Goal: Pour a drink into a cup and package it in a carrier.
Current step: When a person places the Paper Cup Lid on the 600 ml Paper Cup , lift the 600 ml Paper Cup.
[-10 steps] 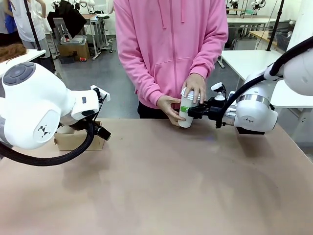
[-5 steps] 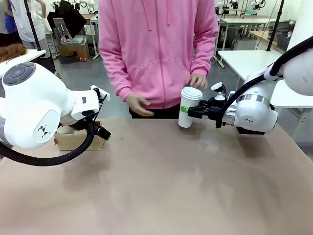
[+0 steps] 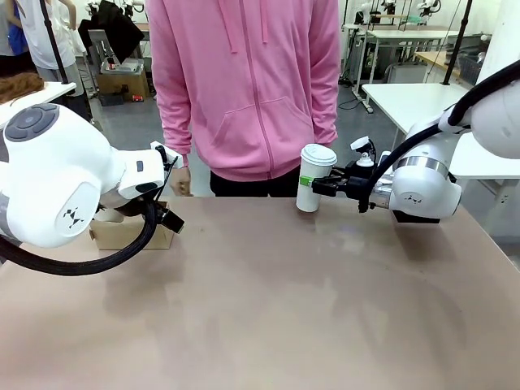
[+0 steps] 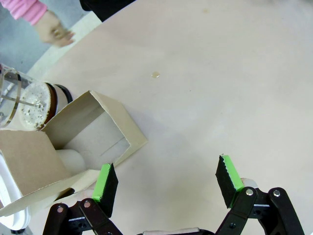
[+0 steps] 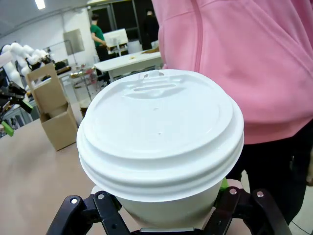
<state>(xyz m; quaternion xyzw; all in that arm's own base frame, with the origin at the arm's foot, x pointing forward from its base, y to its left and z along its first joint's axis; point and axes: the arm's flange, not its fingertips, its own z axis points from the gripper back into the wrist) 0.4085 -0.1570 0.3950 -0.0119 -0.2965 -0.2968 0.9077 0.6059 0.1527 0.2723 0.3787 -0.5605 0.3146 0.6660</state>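
Left pincer wide, right pincer clenched.

The table is viewed from the robot's side by the fixed front camera, faced toward the person opposite. The carrier is looked down on from the left wrist, the cup is seen very closely from the right wrist, and both are shared with the front view.

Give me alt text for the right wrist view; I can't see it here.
The right gripper is shut on a lidded white cup, seen close up from just above its lid. Behind it stands a person in a pink hoodie; the brown cardboard carrier sits on the table farther left.
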